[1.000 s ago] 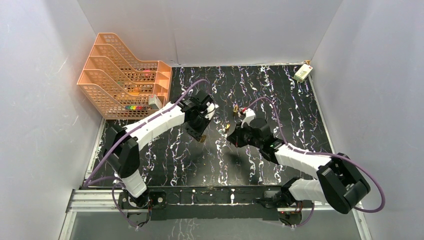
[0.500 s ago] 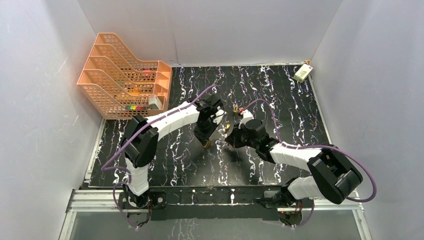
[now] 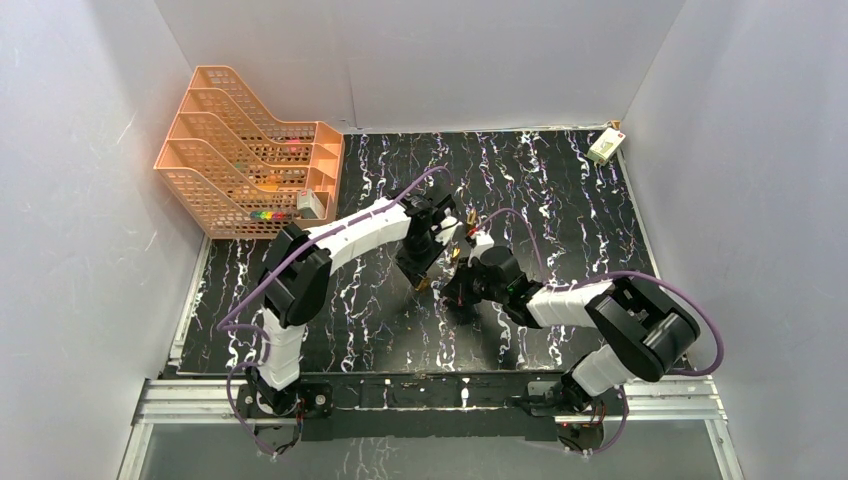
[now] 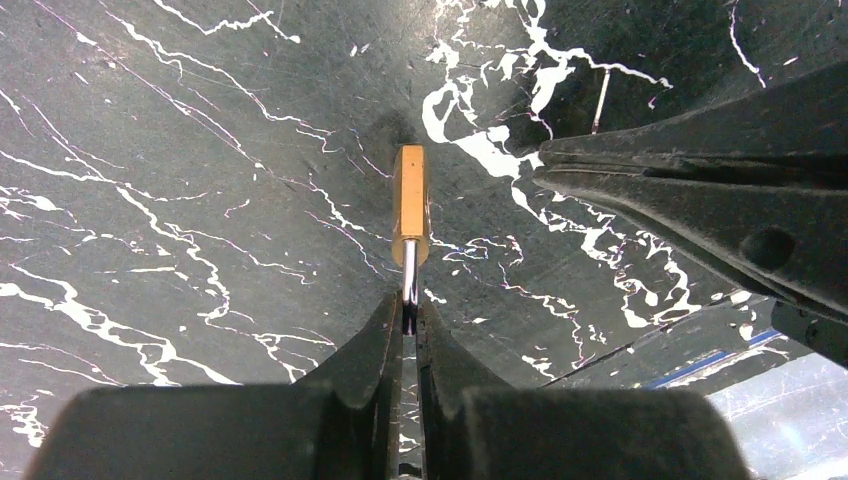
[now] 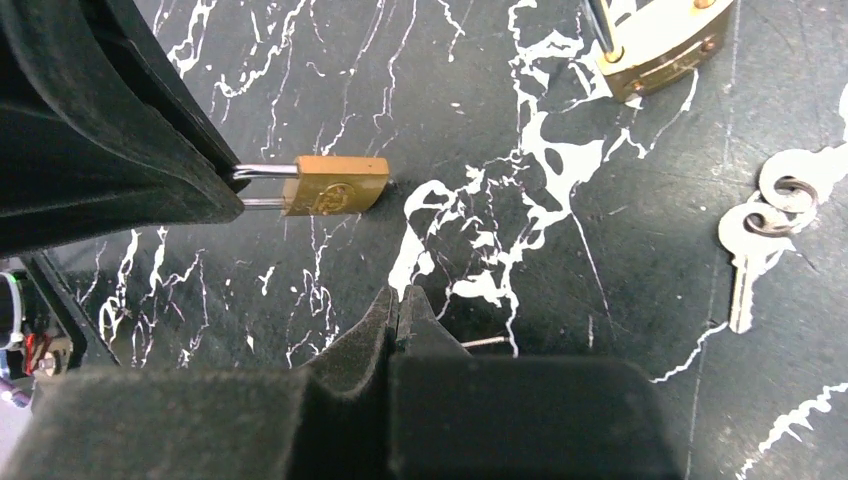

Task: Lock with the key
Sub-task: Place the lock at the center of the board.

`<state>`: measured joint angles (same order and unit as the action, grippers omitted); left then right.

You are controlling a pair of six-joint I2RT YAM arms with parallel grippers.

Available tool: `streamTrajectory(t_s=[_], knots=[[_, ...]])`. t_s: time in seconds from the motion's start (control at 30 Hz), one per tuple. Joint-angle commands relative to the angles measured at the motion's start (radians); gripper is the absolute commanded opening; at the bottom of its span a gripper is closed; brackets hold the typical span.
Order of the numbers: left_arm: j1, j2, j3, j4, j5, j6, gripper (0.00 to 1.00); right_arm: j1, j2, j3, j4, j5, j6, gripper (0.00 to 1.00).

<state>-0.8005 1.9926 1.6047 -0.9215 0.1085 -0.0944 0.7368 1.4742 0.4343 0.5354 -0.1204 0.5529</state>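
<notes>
A small brass padlock (image 4: 410, 195) hangs just above the black marbled table, held by its steel shackle. My left gripper (image 4: 410, 312) is shut on that shackle. In the right wrist view the same padlock (image 5: 335, 185) lies sideways at upper left, with the left fingers (image 5: 120, 150) beside it. My right gripper (image 5: 397, 298) is shut with nothing visible between its jaws, its tip a short way from the padlock's body. Two silver keys (image 5: 765, 215) on a ring lie on the table to its right. In the top view both grippers meet near the table's middle (image 3: 435, 285).
A second brass padlock (image 5: 660, 45) lies on the table beyond the keys. A thin metal sliver (image 5: 485, 342) lies by my right fingers. An orange tiered file rack (image 3: 250, 165) stands at the back left. A small white box (image 3: 605, 147) sits in the back right corner.
My left arm has swung right and forward with the padlock. My right gripper has moved left toward it, so the two tips now stand close together.
</notes>
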Motion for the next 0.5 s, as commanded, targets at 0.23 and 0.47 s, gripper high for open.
streamTrajectory(t_s=[0.23, 0.47], knots=[[-0.008, 0.034, 0.074, -0.081, -0.007, 0.019, 0.07, 0.017, 0.04, 0.009, 0.095, -0.029, 0.016, 0.0], [-0.009, 0.041, 0.095, -0.093, -0.007, 0.025, 0.13, 0.017, 0.043, 0.012, 0.089, -0.035, 0.007, 0.0]])
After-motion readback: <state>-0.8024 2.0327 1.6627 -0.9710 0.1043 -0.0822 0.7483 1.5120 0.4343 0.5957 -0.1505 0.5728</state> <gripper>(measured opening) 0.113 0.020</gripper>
